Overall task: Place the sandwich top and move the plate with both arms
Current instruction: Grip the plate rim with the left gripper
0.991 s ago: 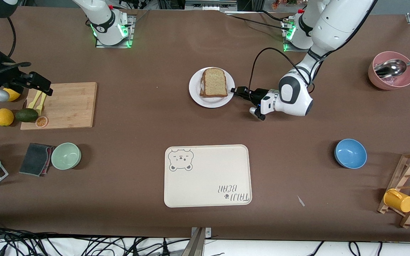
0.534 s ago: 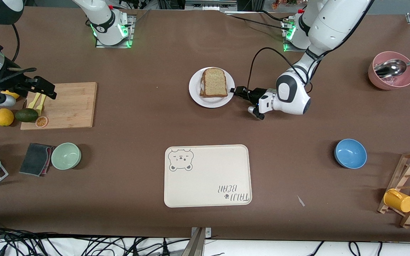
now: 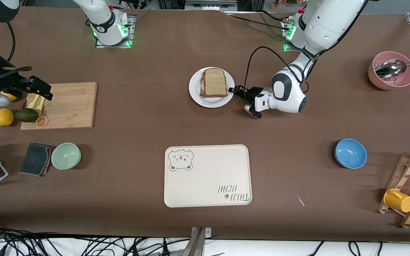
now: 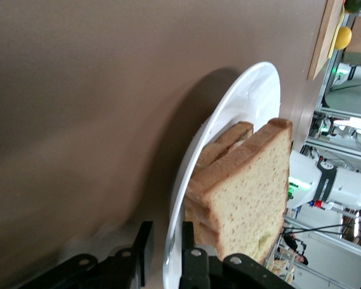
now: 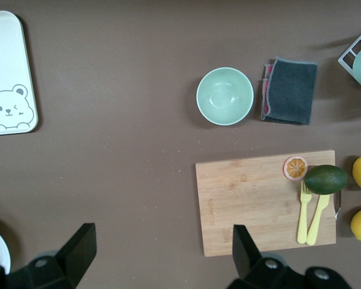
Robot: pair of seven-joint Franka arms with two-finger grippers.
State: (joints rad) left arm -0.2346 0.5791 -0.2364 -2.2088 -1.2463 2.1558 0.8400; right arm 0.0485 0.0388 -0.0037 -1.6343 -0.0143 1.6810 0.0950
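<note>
Since a second ago the left arm has slid toward the plate, bringing the left hand onto the rim at the left arm's end, while the right arm has shifted only slightly near the cutting board. Largest to smallest: the brown bench carries everything; the cream bear tray lies nearer the front camera than the plate, well apart from it; the wooden cutting board sits toward the right arm's end, with a yellow fork, a yellow knife, an avocado and an orange slice at its edge. The plate sits mid-bench with the sandwich top lying flat on a stack of bread slices on it. In the left wrist view the left hand's two fingers straddle the plate's rim, one under it and one over it, narrowed around the edge, though a tight clamp cannot be confirmed. The right hand hangs over the cutting board's end with its fingers spread wide, grasping nothing. A green bowl and a blue bowl sit nearer the front camera.
</note>
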